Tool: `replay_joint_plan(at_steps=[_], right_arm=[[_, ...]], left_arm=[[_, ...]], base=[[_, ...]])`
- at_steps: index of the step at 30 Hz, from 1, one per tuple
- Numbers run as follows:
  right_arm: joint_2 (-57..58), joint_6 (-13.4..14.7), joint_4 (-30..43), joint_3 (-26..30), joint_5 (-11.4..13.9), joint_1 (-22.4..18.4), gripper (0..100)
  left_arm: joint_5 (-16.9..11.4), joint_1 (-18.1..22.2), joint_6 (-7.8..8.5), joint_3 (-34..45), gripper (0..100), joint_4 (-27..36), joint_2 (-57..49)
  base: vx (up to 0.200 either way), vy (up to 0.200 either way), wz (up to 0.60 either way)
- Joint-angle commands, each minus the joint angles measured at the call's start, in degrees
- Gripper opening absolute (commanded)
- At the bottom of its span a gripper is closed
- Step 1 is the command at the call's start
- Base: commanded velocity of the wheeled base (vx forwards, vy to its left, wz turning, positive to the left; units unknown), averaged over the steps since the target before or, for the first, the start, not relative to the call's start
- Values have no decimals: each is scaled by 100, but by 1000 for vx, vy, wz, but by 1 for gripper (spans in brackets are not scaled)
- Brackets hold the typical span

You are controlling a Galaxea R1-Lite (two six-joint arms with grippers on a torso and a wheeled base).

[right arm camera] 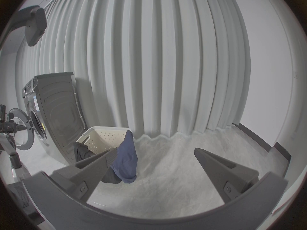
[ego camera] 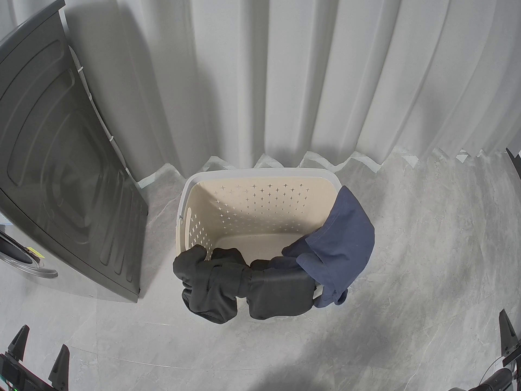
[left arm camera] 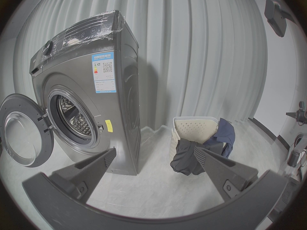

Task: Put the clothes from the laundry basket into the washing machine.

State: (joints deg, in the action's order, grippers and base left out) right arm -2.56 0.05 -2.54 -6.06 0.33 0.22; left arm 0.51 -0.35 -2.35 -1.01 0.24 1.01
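Laundry basket (ego camera: 260,174) stood on the floor. A black garment (ego camera: 217,289) was draped over its near rim and a blue garment (ego camera: 342,240) hung over its right rim. Washing machine (ego camera: 59,164) stood left of the basket; head view caught its side panel, cut off at the frame edge. Left wrist view added its round door (left arm camera: 25,130), swung open, and the drum (left arm camera: 75,118). Left pincer (left arm camera: 154,150) and right pincer (right arm camera: 155,150) were spread wide, gripping nothing, short of the basket. Cloth partly hid the basket's floor
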Motion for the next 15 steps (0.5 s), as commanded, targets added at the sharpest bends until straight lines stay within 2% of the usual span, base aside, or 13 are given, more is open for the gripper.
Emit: replay_joint_plan(at_steps=[1,2,5,6,7,10,15], right_arm=[[-1748,65,-28,-255,46,294,100],[-2337,74,-283,-194,55,523,100],[-3418,101,-907,-264,64,839,100],[-3418,101,-907,-264,64,839,100],[-3998,232,-1302,-326,108,962,100],[-4868,540,-1794,-370,143,1024,100],[-5826,646,-2111,-379,134,1121,100]], left_arm=[[2,0,-2,84,100,2,-75],[2,0,-2,84,100,2,-84],[2,0,-2,84,100,2,-75],[2,0,-2,84,100,2,-75],[2,0,-2,84,100,2,-75],[2,0,-11,84,100,2,-75],[2,0,-11,84,100,2,-75]], base=[[0,0,0],[0,0,0],[0,0,0],[0,0,0],[0,0,0],[0,0,0],[0,0,0]])
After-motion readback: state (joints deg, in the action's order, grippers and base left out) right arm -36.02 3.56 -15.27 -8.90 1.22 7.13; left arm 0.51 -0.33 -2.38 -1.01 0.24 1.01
